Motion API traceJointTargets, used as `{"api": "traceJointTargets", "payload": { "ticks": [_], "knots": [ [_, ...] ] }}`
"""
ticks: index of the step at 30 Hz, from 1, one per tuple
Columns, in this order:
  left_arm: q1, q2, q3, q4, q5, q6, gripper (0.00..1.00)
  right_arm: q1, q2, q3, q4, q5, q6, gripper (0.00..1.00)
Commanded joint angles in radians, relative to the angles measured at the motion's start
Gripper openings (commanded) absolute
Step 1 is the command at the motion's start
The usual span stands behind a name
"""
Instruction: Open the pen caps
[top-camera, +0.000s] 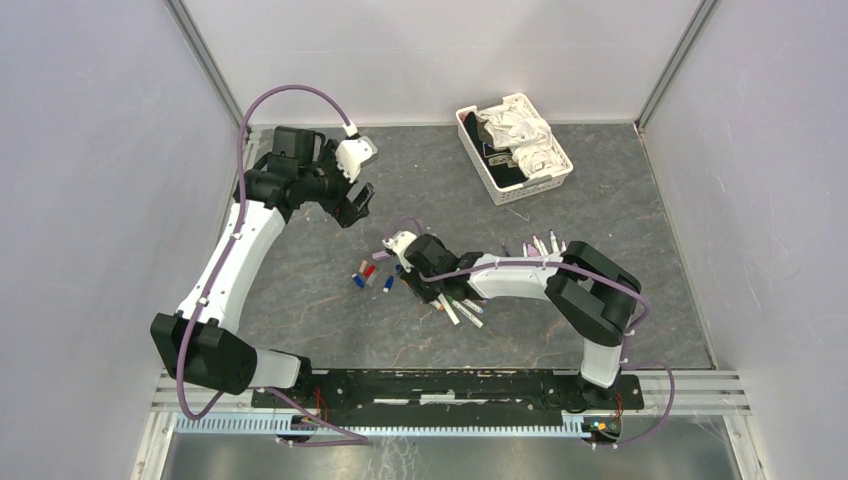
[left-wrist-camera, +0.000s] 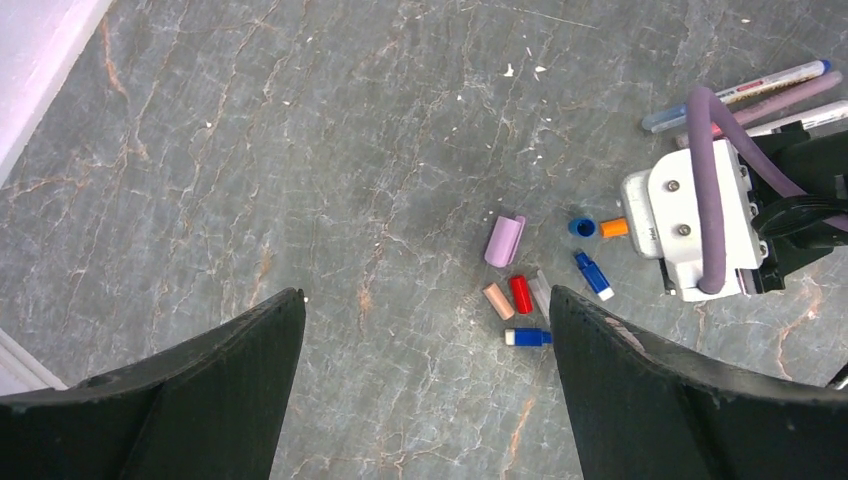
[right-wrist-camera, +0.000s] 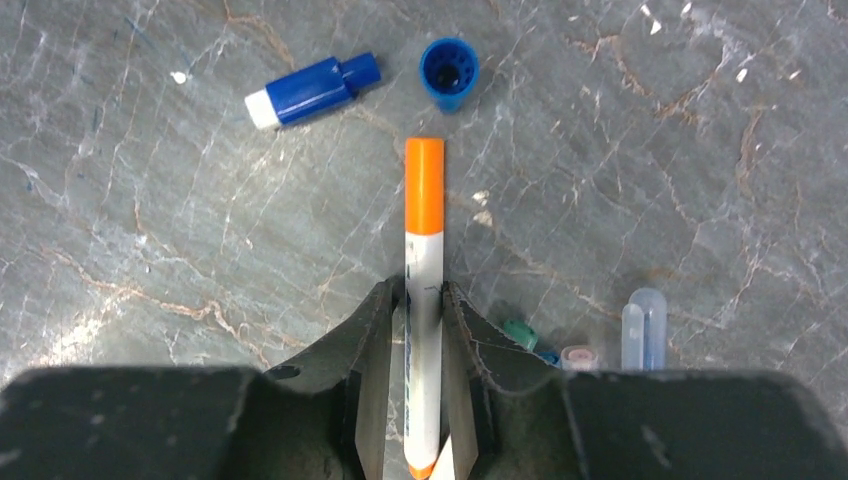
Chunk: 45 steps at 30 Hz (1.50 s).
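My right gripper is shut on a white-barrelled pen whose orange cap points away from the fingers, low over the table. In front of it lie a blue cap with a white end and a round blue cap. My left gripper is open and empty, high above the table. Below it lie loose caps: purple, red, peach and blue. In the top view the caps lie just left of the right gripper; the left gripper is behind them.
Several pens lie under the right forearm and more behind it. A white basket of cloth stands at the back right. Two clear caps lie right of the right fingers. Walls close the table on three sides.
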Motion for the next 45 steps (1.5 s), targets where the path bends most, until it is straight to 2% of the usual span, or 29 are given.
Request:
{"api": "traceJointTargets", "payload": {
  "ticks": [1,6,11,13,18,22,28,32,39,43,45],
  "knots": [
    [0.007,-0.025,0.041,-0.023,0.059,0.051,0.96,0.026,-0.044,-0.067,-0.068,0.019,0.031,0.29],
    [0.007,-0.027,0.031,-0.049,0.095,0.079,0.97,0.028,-0.093,-0.113,-0.052,-0.009,0.051,0.26],
    [0.007,-0.026,0.027,-0.116,0.143,0.135,0.97,0.03,-0.13,-0.118,-0.049,-0.038,0.031,0.04],
    [0.007,-0.027,0.022,-0.157,0.174,0.178,0.97,0.027,-0.16,-0.116,-0.045,-0.045,0.015,0.0],
    [0.007,-0.04,-0.039,-0.271,0.258,0.356,0.98,-0.011,-0.246,-0.074,-0.059,-0.187,-0.014,0.0],
    [0.005,-0.089,-0.123,-0.338,0.342,0.537,0.97,-0.077,-0.301,-0.051,-0.075,-0.379,-0.012,0.0],
    [-0.011,-0.113,-0.158,-0.444,0.421,0.706,0.96,-0.113,-0.308,0.023,-0.156,-0.55,-0.043,0.0],
    [-0.055,-0.12,-0.19,-0.447,0.423,0.732,0.94,-0.136,-0.286,0.055,-0.146,-0.68,-0.025,0.0],
    [-0.154,-0.139,-0.271,-0.365,0.375,0.679,0.88,-0.162,-0.224,0.11,-0.13,-0.85,0.0,0.0],
    [-0.231,-0.136,-0.3,-0.313,0.312,0.636,0.8,-0.163,-0.194,0.138,-0.144,-0.886,-0.003,0.0],
    [-0.248,-0.13,-0.304,-0.301,0.289,0.628,0.72,-0.164,-0.187,0.145,-0.146,-0.893,-0.002,0.0]
  ]
}}
